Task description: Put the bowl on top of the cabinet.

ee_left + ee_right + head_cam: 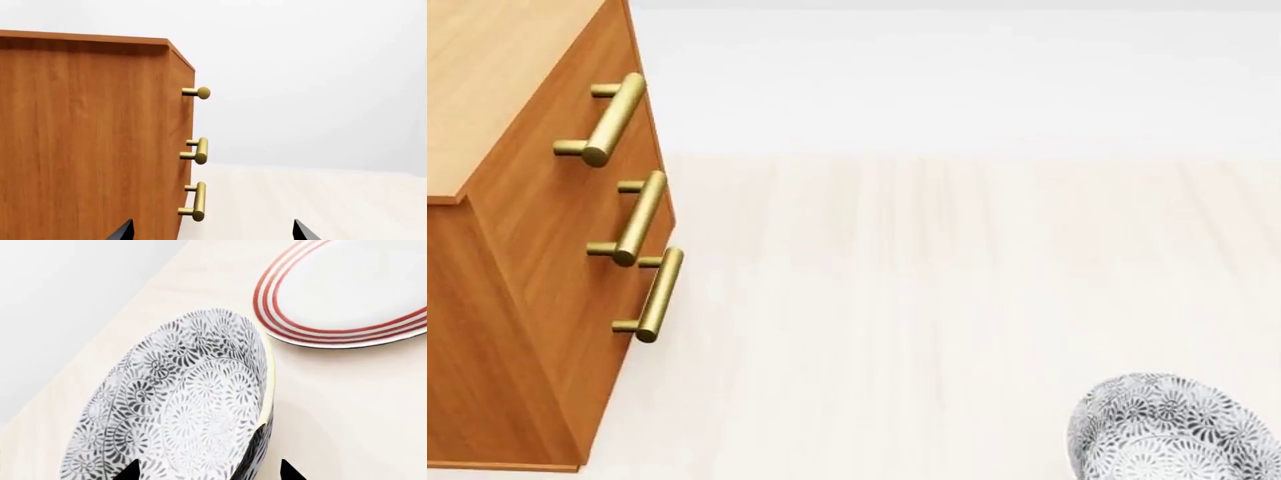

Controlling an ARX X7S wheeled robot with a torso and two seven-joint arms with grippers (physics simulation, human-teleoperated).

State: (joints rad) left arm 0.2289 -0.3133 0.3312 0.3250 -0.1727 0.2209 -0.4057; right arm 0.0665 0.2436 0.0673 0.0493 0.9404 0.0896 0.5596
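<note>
- Bowl [187,405]: on tabletop [347,405], directly under right tool [208,471]; rim runs between its spread, empty tips.
- Judged rigid, glazed, slippery, breakable; pinch the rim wall.
- Left tool [212,231]: released, near cabinet [87,140].

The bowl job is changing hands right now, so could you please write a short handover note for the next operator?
Left gripper: open, nothing between its fingertips, facing the cabinet side.
Right gripper: open, straddling the bowl rim, one fingertip inside and one outside; not closed on it.
Bowl sits on the light table, lower right in the head view, next to a red-ringed plate. Cabinet stands at the left.
Done: right arm positioned at the bowl.
Left: grasp, lift, set the bowl on the cabinet top.
</note>
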